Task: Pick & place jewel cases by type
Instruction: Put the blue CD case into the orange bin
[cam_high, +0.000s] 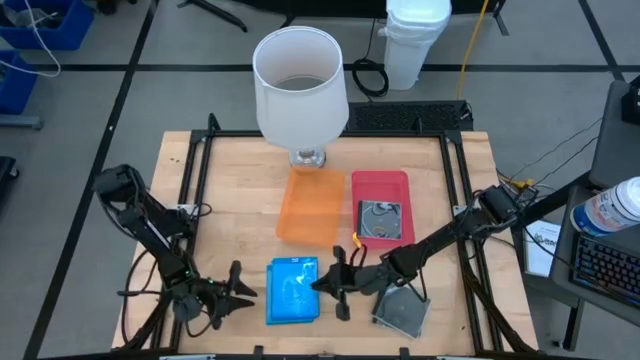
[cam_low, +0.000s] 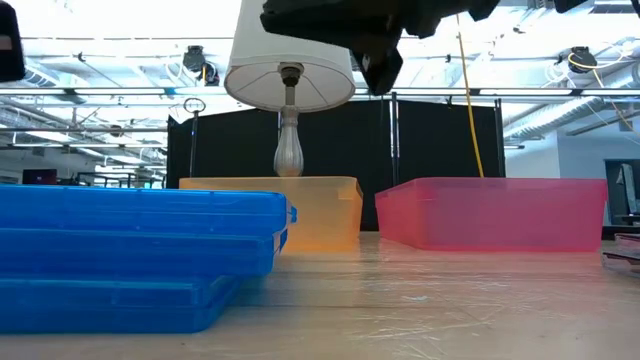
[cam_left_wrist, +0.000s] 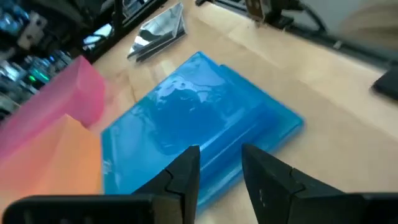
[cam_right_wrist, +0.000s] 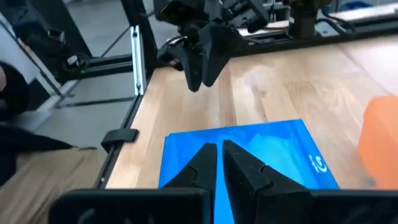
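A stack of translucent blue jewel cases (cam_high: 293, 290) lies flat on the wooden table near its front edge, the top case jutting a little past the ones below (cam_low: 130, 250). My left gripper (cam_left_wrist: 219, 158) stands open just left of the stack (cam_high: 245, 290), its fingers apart just short of the stack's left edge. My right gripper (cam_right_wrist: 219, 152) hovers shut over the stack's right edge (cam_high: 335, 285), well above the table (cam_low: 385, 70). A clear grey jewel case (cam_high: 403, 312) lies at the near right. Another with a silvery disc (cam_high: 380, 222) lies in the red tray (cam_high: 381, 185).
The orange tray (cam_high: 312, 205) and the red tray sit side by side behind the stack, mid-table. A white-shaded lamp (cam_high: 300, 90) stands at the far edge behind the orange tray. Black frame rails (cam_high: 200, 170) run along the table's left and right sides.
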